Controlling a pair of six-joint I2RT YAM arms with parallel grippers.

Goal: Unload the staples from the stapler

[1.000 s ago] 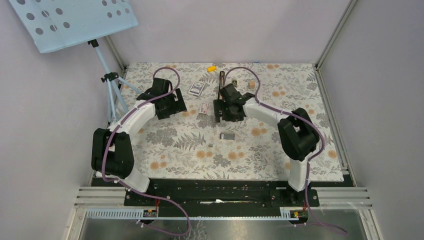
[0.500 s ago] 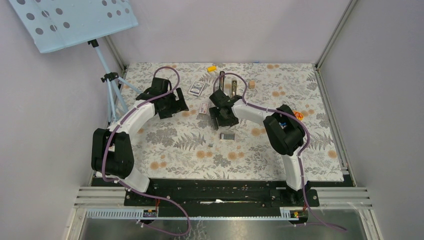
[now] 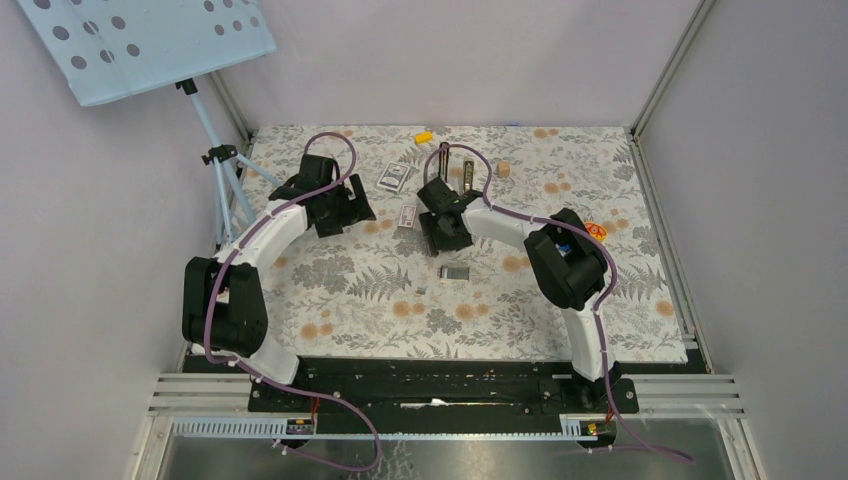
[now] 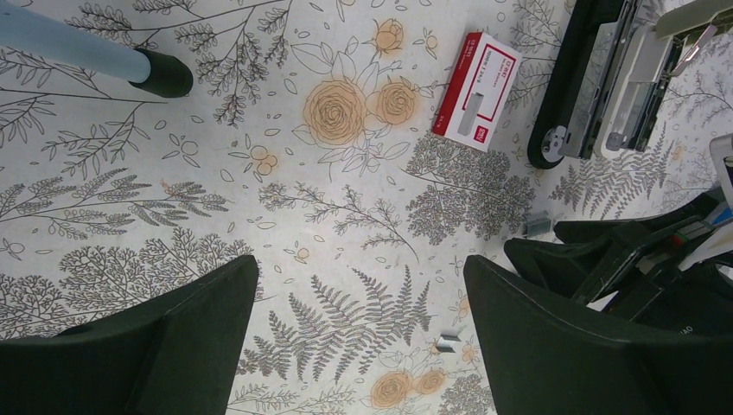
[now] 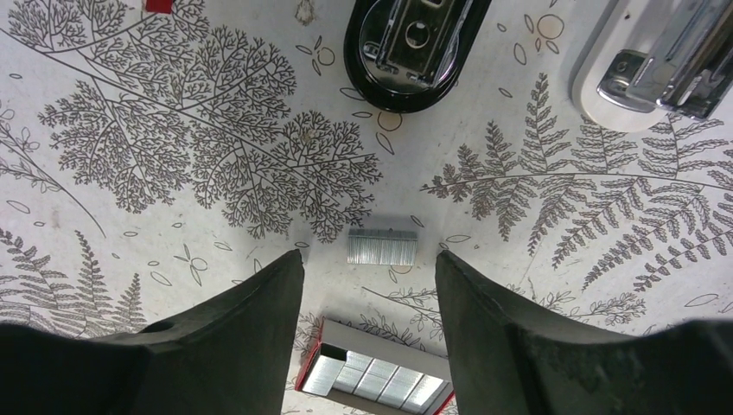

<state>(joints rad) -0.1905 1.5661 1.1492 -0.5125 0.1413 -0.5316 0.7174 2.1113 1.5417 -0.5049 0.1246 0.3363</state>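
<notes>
Just below right tool (image 5: 369,257): staples (image 5: 381,245)

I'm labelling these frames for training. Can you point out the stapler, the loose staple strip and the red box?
stapler (image 5: 402,97): right wrist view, rim of its rounded black end.
staple strip (image 5: 382,246): right wrist view, middle of the strip.
red box (image 4: 478,91): left wrist view, printed top face.

The right pincer (image 5: 370,259) has swung leftward by the stapler (image 5: 406,43); its elbow drew inward.
</notes>
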